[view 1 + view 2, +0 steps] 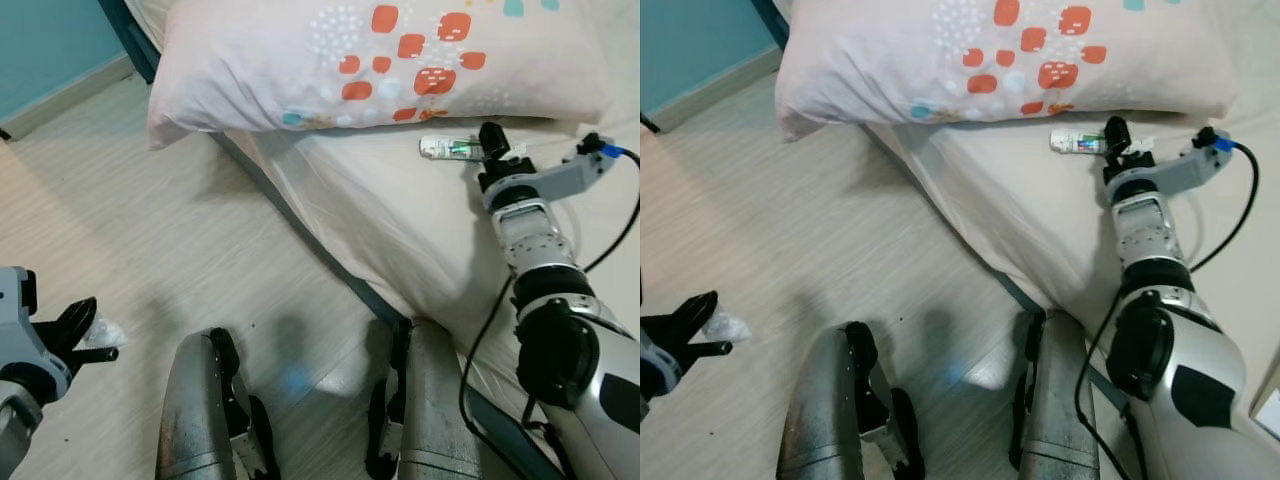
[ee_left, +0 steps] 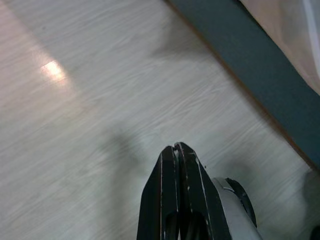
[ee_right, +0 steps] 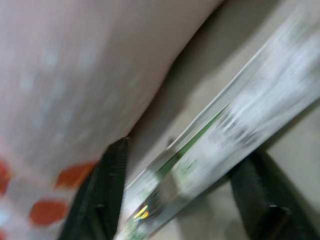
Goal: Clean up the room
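Note:
A white and green tube (image 1: 450,148) lies on the bed sheet just below the pillow (image 1: 300,60). My right gripper (image 1: 490,140) reaches over the mattress to the tube's right end. In the right wrist view the tube (image 3: 210,145) runs slantwise between the two black fingers (image 3: 107,190), which stand open on either side of it. My left gripper (image 1: 90,335) hangs low over the floor at my left. Its fingers (image 2: 175,155) hold a white scrap at their tips.
A small white crumpled scrap (image 1: 104,330) is held above the wooden floor by the left gripper. The dark bed frame (image 1: 330,260) runs diagonally along the mattress (image 1: 400,220) edge. My legs (image 1: 200,410) stand close to the bed. A teal wall (image 1: 40,40) is far left.

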